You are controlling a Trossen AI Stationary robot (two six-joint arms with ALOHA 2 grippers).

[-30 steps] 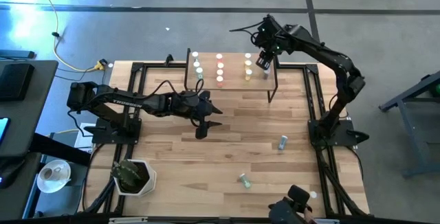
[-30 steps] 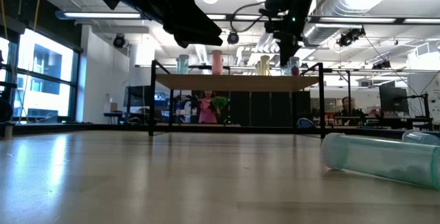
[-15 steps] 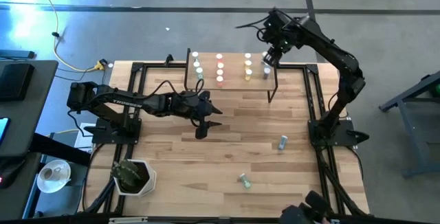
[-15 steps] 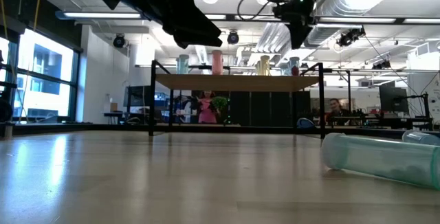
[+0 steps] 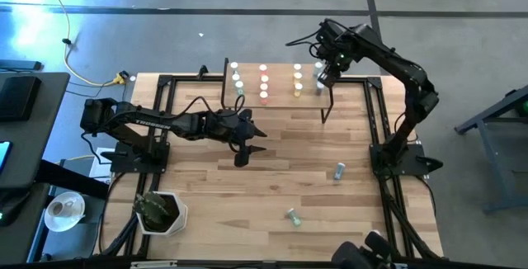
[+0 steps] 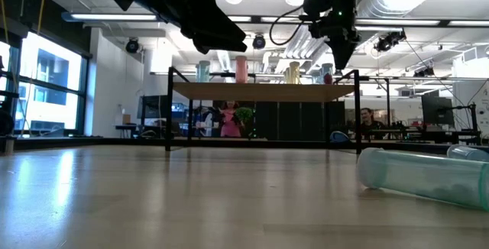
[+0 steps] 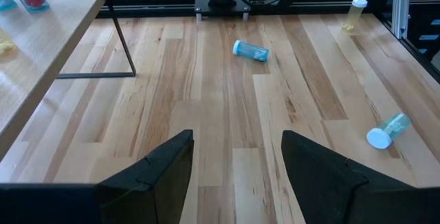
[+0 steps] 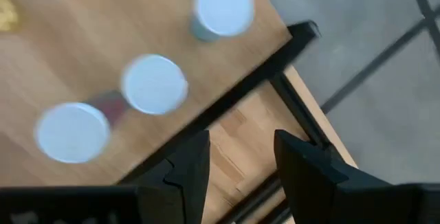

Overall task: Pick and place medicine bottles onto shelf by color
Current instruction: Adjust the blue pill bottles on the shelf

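Note:
The shelf [image 5: 276, 96] stands at the table's far side on thin black legs. Bottles stand on it in columns by colour: teal [image 5: 237, 82], pink [image 5: 263, 83], yellow [image 5: 297, 83] and blue-grey [image 5: 319, 86]. My right gripper [image 5: 328, 74] hangs open above the shelf's right end, pointing steeply down; its wrist view shows three white caps [image 8: 154, 84] below and nothing between its fingers [image 8: 242, 145]. My left gripper [image 5: 250, 143] waits open over the table's middle. Two bottles lie loose on the table, a teal one [image 5: 339, 170] and a greenish one [image 5: 292, 215].
A pot with a plant [image 5: 158, 211] stands at the table's near left corner. The shelf's black leg [image 5: 328, 108] drops to the table under my right gripper. Bare tabletop [image 7: 227, 107] stretches between my left gripper and the loose bottles. People sit in the room beyond [image 6: 365, 116].
My right gripper has moved level from beside the blue-grey bottles and gone toward the shelf's right end, tipping to point more steeply down. The gap between its fingers looks the same. The bottles on the shelf stand as before.

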